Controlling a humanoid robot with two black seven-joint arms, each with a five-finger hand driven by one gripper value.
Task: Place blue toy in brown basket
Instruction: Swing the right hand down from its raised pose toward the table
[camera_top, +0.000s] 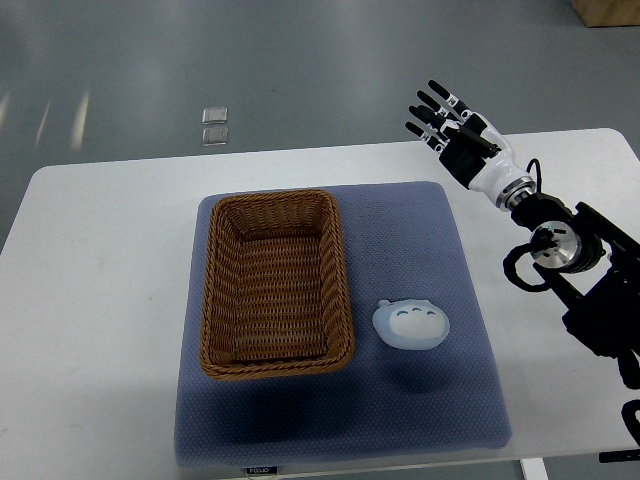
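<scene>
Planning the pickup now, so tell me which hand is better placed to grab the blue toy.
Right. The right hand is in view, open, and the blue toy lies on its side of the brown basket. No left arm shows.

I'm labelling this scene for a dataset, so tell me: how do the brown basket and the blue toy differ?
The brown basket is a woven, rectangular, open container with raised walls; the blue toy is a smooth, rounded, low shape. The basket is brown and far bigger, while the toy is pale blue and small. The basket holds nothing, and the toy lies outside it to its right. Both rest on the blue-grey mat, and neither is touched by the right hand.
</scene>
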